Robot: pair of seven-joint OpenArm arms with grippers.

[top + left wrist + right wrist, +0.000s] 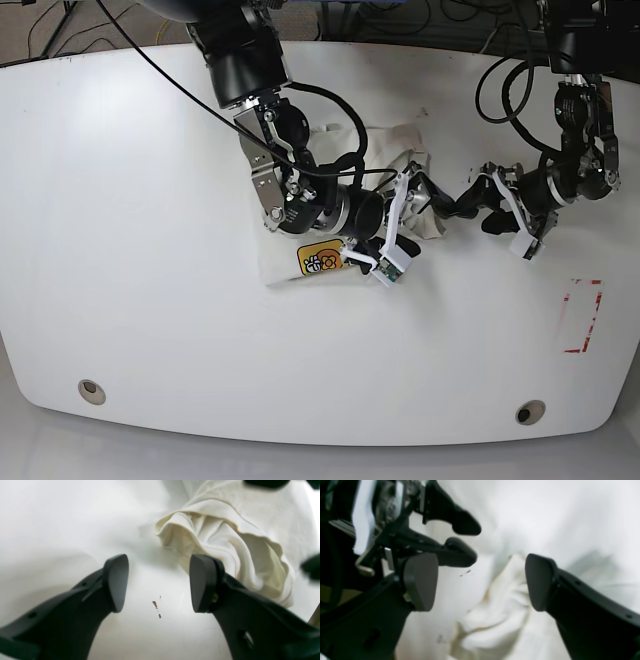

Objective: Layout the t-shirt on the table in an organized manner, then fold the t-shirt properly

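While only R pincer hangs over the bunched shirt, we note:

L pincer (158, 583): jaws apart, nothing between them but bare desk w/ small brown specks; hovers just off the shirt's ruffled edge.
R pincer (480, 582): jaws apart, not clamped on cloth; crumpled folds lie right below and between the pads.
T-shirt (335, 262): crumpled heap mid-desk, orange-yellow graphic showing at its near edge, cloth running up toward the far side; not laid out yet.
Key relation: from L pincer the shirt lies ahead and to the right in its wrist view; R pincer sits directly over it, so we judge R arm nearer.
Desk (130, 220): glossy white, two grommets near front edge, red rectangle mark (580, 316) well apart from shirt.
In the way: the two pincers are close together; risk of them clashing.
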